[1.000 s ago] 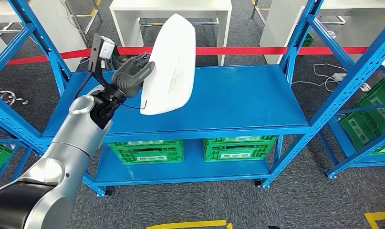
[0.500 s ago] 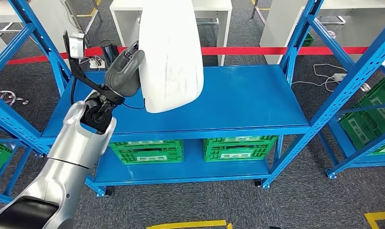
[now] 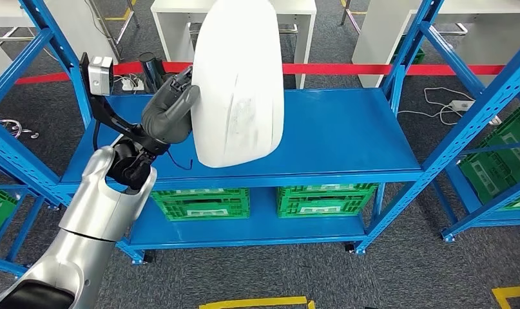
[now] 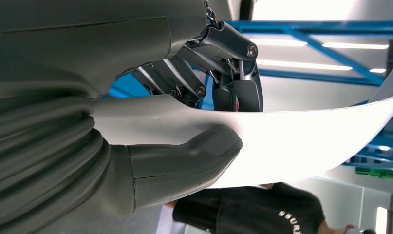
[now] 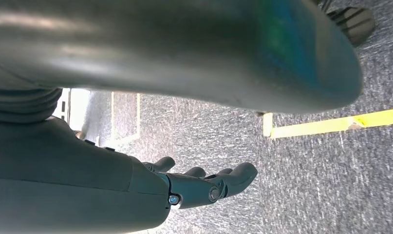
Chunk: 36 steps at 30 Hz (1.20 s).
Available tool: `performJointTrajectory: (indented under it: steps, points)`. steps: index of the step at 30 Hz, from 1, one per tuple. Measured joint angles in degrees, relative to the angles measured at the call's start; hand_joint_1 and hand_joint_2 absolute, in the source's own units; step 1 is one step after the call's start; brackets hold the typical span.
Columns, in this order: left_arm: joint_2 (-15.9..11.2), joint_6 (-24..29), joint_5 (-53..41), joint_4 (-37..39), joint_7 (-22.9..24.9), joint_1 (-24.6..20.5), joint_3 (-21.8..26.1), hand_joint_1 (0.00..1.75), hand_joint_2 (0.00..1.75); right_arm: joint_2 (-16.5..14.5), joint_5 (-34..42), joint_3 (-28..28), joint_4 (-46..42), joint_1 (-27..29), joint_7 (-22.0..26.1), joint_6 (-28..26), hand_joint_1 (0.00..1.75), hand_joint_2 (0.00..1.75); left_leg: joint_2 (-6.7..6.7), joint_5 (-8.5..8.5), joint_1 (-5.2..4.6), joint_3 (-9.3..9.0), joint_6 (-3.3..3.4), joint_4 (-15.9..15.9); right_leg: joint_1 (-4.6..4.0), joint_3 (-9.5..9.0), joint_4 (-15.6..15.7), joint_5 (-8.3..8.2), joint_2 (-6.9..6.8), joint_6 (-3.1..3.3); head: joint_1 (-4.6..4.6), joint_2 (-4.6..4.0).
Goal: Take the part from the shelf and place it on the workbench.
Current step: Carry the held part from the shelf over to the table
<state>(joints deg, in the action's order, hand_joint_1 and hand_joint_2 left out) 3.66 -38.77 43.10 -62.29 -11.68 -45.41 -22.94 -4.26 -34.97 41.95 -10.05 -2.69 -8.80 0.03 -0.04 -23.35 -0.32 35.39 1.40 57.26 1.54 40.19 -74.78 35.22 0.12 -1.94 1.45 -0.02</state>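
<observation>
Left hand (image 3: pixel 169 114) clamped on the left edge of the white curved part (image 3: pixel 239 84), thumb (image 4: pixel 184 161) pressed on 1 face and darker fingers (image 4: pixel 233 73) hooked over the opposite face. Part held upright, raised clear above the top deck of the blue shelf (image 3: pixel 347 138), to the right of the hand and towering over it. Faint grey scuffs on the face turned toward the head camera. 2 green crates (image 3: pixel 202 203) parked on the lower deck beneath. Red barrier tape (image 3: pixel 373 68) stretched behind the shelf. Right hand (image 5: pixel 204 187) hanging over grey carpet beside a yellow floor line (image 5: pixel 330 126), fingers loosely extended, gripping nothing.
</observation>
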Motion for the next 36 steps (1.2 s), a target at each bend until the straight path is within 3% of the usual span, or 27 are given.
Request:
performJointTrajectory:
  steps: [1,3,5,9,11,13,14,15,16,17,19,20,21,24,25,26,28,29,30,31,33,34,36]
  points:
    - [-0.2,0.0,0.4,-0.7,0.3,0.5,-0.3,1.75,1.75,0.0,0.0,0.1,0.0,0.0,0.0,0.0,0.0,0.0,-0.01,0.03,0.11,0.3,-0.11,0.3,0.1,-0.89,1.5,-1.21,-0.02,-0.08,-0.01,0.0]
    - [-0.5,0.0,0.9,-2.0,0.6,1.1,-0.9,1.75,1.75,0.0,0.0,0.1,0.0,0.0,0.0,-0.1,0.0,0.0,-0.1,0.06,0.36,1.08,-0.67,1.1,0.31,-4.96,8.8,-4.24,-0.04,-0.25,-0.02,0.0]
    - [-0.7,0.1,1.1,-3.3,0.8,1.5,-1.4,1.75,1.75,0.0,0.0,0.1,0.0,-0.1,0.2,-0.1,0.0,0.0,-0.27,0.13,0.32,1.76,-1.52,1.9,0.24,-7.29,13.4,-6.03,0.29,0.15,0.01,0.0]
    - [-1.6,0.4,1.2,-5.3,1.1,2.5,-2.4,1.75,1.75,-0.1,0.1,0.2,0.0,-0.2,0.4,-0.2,0.0,0.0,-0.49,0.31,0.27,2.68,-3.11,2.6,0.26,-6.27,13.7,-6.76,0.54,2.13,0.13,0.0]
    - [-2.1,0.4,1.3,-6.0,1.3,3.1,-2.8,1.75,1.75,-0.2,0.2,0.4,0.0,-0.2,0.4,-0.3,0.0,0.0,-0.36,-2.94,0.45,4.1,-3.77,6.0,0.33,-5.34,14.0,-7.7,0.39,2.96,0.24,0.0]
    - [-2.5,0.1,1.7,-6.4,1.6,3.6,-3.2,1.75,1.75,-0.2,0.3,0.7,0.0,-0.1,0.4,-0.3,0.0,0.0,-0.27,-8.15,0.52,6.36,-4.21,13.3,0.2,-3.99,14.0,-8.77,0.29,3.28,0.34,0.0]
    - [-2.6,0.0,1.8,-6.6,1.7,3.9,-3.5,1.75,1.75,-0.2,0.3,0.8,0.0,-0.1,0.4,-0.4,0.0,0.0,-0.25,-9.89,0.54,7.05,-4.29,16.6,0.09,-3.24,14.0,-9.32,0.22,3.36,0.33,0.0]
    - [-2.7,-0.2,1.9,-6.7,1.9,4.3,-3.7,1.75,1.75,-0.3,0.4,1.0,0.0,0.0,0.4,-0.4,0.0,0.0,-0.25,-10.53,0.52,6.89,-4.21,18.3,-0.05,-2.51,14.0,-9.88,0.15,3.4,0.33,0.0]
    - [-2.8,-0.2,2.0,-6.8,2.0,4.6,-4.0,1.75,1.75,-0.3,0.4,1.1,0.0,0.0,0.4,-0.4,0.0,0.0,-0.25,-10.05,0.48,5.64,-3.98,17.9,-0.2,-1.84,13.9,-10.42,0.11,3.43,0.33,0.0]
    - [-2.9,-0.3,2.0,-6.9,2.1,4.9,-4.1,1.75,1.75,-0.3,0.4,1.2,0.0,0.1,0.4,-0.4,0.0,0.0,-0.26,-8.91,0.37,3.33,-3.59,15.5,-0.38,-1.22,14.0,-10.96,0.1,3.44,0.33,0.0]
    - [-3.0,-0.4,2.1,-7.4,2.1,5.0,-4.5,1.75,1.75,-0.6,0.5,1.4,0.0,0.1,0.4,-0.3,0.0,0.0,-0.19,-7.71,-0.07,-2.8,-2.45,7.4,-0.63,-0.37,14.0,-12.0,0.1,3.31,0.28,0.0]
    - [-3.1,-0.6,2.3,-7.6,2.1,5.0,-4.6,1.75,1.75,-0.8,0.5,1.5,0.0,0.2,0.5,-0.2,0.0,0.0,-0.08,-7.53,-0.34,-4.91,-2.03,4.2,-0.6,-0.25,14.2,-12.52,0.07,3.07,0.29,0.0]
    - [-3.2,-0.8,2.6,-7.8,2.1,4.9,-4.8,1.75,1.75,-0.9,0.5,1.5,0.0,0.2,0.6,-0.1,0.0,0.0,0.0,-7.71,-0.62,-6.08,-1.7,2.2,-0.47,-0.28,14.4,-13.02,0.04,2.74,0.35,0.0]
    - [-3.4,-1.2,3.5,-7.9,2.2,4.7,-5.1,1.75,1.75,-1.1,0.5,1.6,0.0,0.4,0.8,-0.1,0.0,0.0,0.24,-6.24,-0.88,-5.77,-0.9,0.6,-0.21,-0.46,15.5,-14.31,0.02,1.51,0.6,0.0]
    - [-3.5,-1.2,3.7,-7.8,2.2,4.6,-5.2,1.75,1.75,-1.1,0.5,1.6,0.0,0.5,0.8,-0.1,0.0,0.0,0.33,-5.27,-0.71,-5.51,-0.5,0.0,-0.26,-0.12,15.1,-13.47,0.05,1.26,0.54,0.0]
    - [-3.5,-1.3,3.9,-7.7,2.2,4.5,-5.4,1.75,1.75,-1.2,0.5,1.6,0.0,0.5,0.9,-0.1,0.0,0.0,0.38,-4.2,-0.5,-5.05,-0.22,-0.5,-0.33,0.54,13.5,-11.53,0.09,1.06,0.46,0.0]
    - [-3.5,-1.3,4.4,-7.4,2.1,4.4,-5.7,1.75,1.75,-1.2,0.5,1.6,0.0,0.5,1.0,-0.2,0.0,0.0,0.4,-2.43,-0.28,-3.53,0.02,-0.8,-0.31,2.56,7.0,-5.73,0.1,0.75,0.27,0.0]
    - [-3.6,-1.3,4.5,-7.2,2.1,4.4,-5.8,1.75,1.75,-1.2,0.5,1.6,0.0,0.5,1.0,-0.2,0.0,0.0,0.44,-1.75,-0.27,-2.53,-0.04,-0.7,-0.31,3.39,3.2,-3.61,0.09,0.55,0.24,0.0]
    - [-3.6,-1.4,4.6,-6.9,2.1,4.4,-5.9,1.75,1.75,-1.2,0.5,1.6,0.0,0.5,1.1,-0.2,0.0,0.0,0.5,-1.13,-0.25,-1.49,-0.1,-0.4,-0.31,3.63,0.5,-2.76,0.09,0.39,0.23,0.0]
    - [-3.6,-1.4,4.6,-6.7,2.1,4.4,-6.0,1.75,1.75,-1.1,0.5,1.6,0.0,0.5,1.1,-0.2,0.0,0.0,0.57,-0.53,-0.2,-0.43,-0.21,-0.2,-0.3,2.94,-0.5,-3.1,0.08,0.27,0.22,0.0]
    - [-3.7,-1.3,4.7,-6.3,2.1,4.4,-6.0,1.75,1.75,-1.1,0.4,1.6,0.0,0.5,1.2,-0.2,0.0,0.0,0.67,0.46,0.0,1.64,-0.63,0.7,-0.18,-1.54,3.4,-5.4,0.02,0.05,0.22,0.0]
    - [-3.8,-1.3,4.8,-6.2,2.0,4.3,-6.0,1.75,1.75,-1.1,0.4,1.6,0.0,0.5,1.2,-0.2,0.0,0.0,0.67,0.85,0.02,2.6,-0.95,1.2,-0.15,-4.69,7.5,-5.43,0.01,0.01,0.17,0.0]
    - [-4.0,-1.4,5.0,-6.0,1.9,4.1,-6.1,1.75,1.75,-1.1,0.3,1.6,0.0,0.4,1.3,-0.1,0.0,0.0,0.66,1.45,-0.07,3.69,-1.63,2.2,-0.24,-8.43,12.8,-4.62,0.28,0.88,0.1,0.0]
